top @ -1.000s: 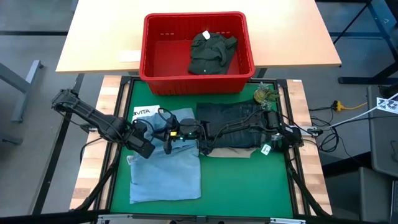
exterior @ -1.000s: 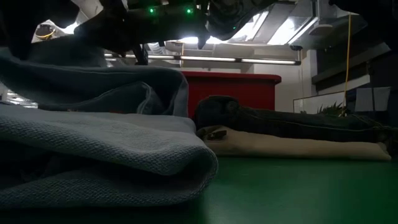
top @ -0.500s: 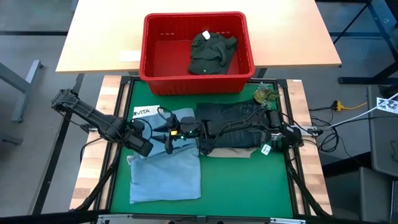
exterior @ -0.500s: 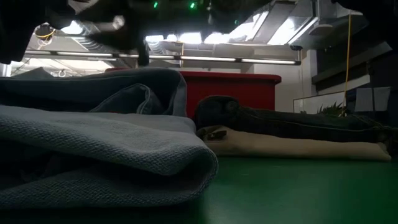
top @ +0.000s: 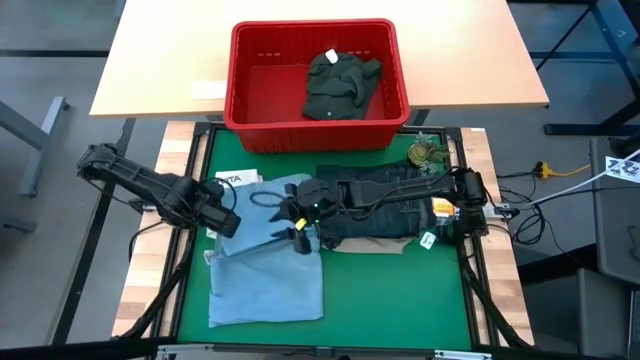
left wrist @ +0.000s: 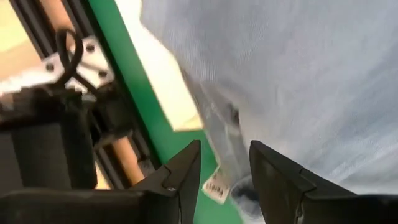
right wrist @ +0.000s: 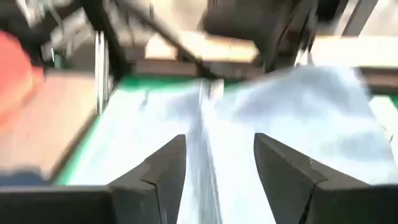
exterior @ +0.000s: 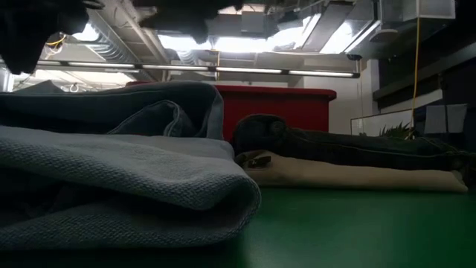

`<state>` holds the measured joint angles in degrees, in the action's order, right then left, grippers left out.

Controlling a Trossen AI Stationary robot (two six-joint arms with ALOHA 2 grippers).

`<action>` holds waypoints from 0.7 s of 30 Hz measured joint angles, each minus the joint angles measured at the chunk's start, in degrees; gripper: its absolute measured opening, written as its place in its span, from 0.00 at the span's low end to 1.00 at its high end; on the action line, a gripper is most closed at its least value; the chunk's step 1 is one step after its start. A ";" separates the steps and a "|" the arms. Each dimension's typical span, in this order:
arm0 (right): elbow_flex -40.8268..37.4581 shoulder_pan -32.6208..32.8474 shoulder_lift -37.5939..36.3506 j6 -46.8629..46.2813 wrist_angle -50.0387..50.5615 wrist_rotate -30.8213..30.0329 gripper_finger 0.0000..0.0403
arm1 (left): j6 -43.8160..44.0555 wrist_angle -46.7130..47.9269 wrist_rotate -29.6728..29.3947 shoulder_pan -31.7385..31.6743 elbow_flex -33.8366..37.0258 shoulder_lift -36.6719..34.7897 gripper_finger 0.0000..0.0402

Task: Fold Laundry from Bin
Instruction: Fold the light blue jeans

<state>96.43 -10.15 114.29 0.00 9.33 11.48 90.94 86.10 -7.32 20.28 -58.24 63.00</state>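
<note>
The light blue jeans (top: 265, 270) lie spread on the left half of the green mat (top: 400, 290), with a thick fold toward the near edge (exterior: 111, 171). To their right, the dark navy jeans (top: 385, 205) rest on the beige trousers (exterior: 349, 176). A dark olive-green piece (top: 340, 85) lies in the red bin (top: 250, 110) on the far table. My left gripper (left wrist: 225, 163) hangs open, pointing down over the jeans' far left edge (top: 222, 212). My right gripper (right wrist: 219, 158) is open above the jeans' far right part (top: 297, 228), slanting down toward the left.
A white sheet with lettering (top: 235, 180) lies under the light blue jeans' far left corner. A small yellowish object (top: 425, 153) sits at the mat's far right corner. Black frame rails (top: 190, 250) border the mat. The near right of the mat is bare green.
My right gripper has risen from the light blue jeans, tipped up toward level and drawn back toward the table's right. My left gripper has shifted toward the far left. The fold of jeans that stood raised is still raised.
</note>
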 joint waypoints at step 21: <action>-0.10 15.73 -0.54 9.52 16.67 -26.45 0.47 | 0.55 -2.45 -8.19 -11.77 3.93 -5.14 0.33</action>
<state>96.33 5.57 113.75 9.52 26.00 -14.97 91.48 83.65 -15.51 8.51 -54.31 57.85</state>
